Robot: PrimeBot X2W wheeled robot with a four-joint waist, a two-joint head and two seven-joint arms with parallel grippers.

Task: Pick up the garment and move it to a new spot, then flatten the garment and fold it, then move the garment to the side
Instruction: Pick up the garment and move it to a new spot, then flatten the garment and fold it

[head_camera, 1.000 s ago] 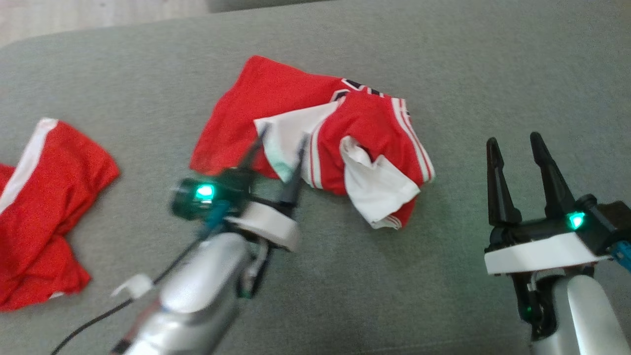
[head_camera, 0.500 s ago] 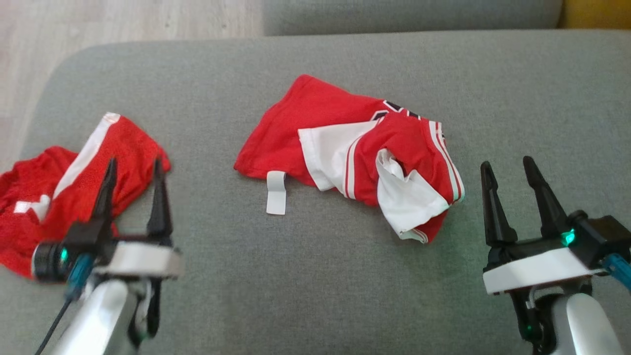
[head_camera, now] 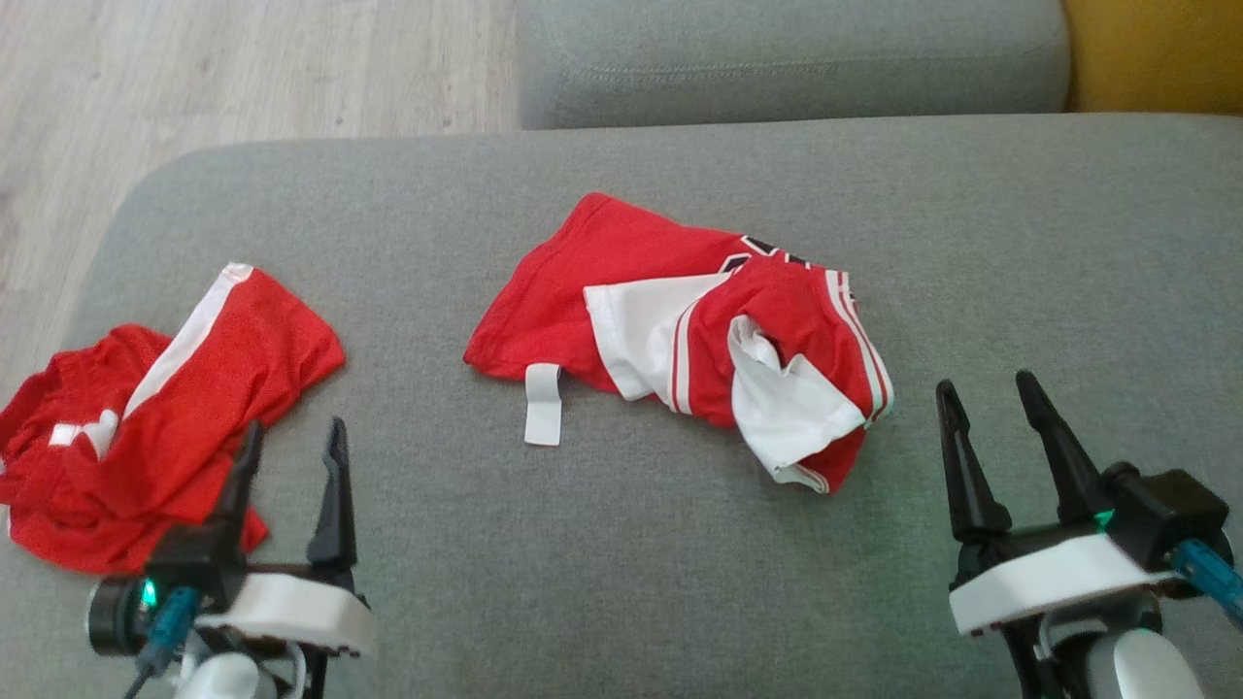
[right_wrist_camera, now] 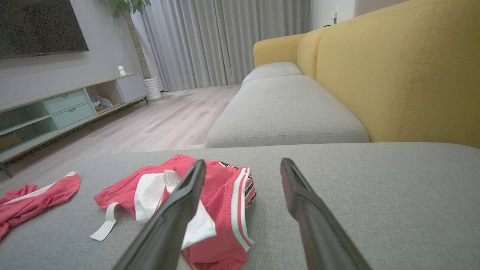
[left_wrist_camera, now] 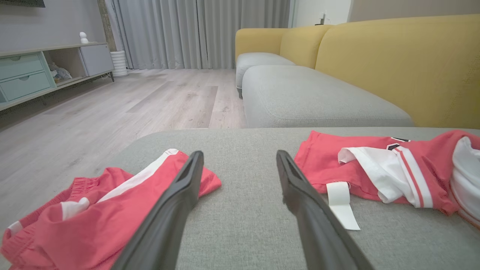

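Left gripper (head_camera: 296, 427) and right gripper (head_camera: 984, 382) both gaping, empty, so I'd grab the jersey (head_camera: 602, 282) by its red hem, not the strap (head_camera: 543, 403).

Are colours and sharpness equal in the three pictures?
Head view: jersey deep red, slightly soft. Left wrist view: jersey paler, pinkish; left gripper fingers blur near the lens. Right wrist view: same pale red, television side dim.
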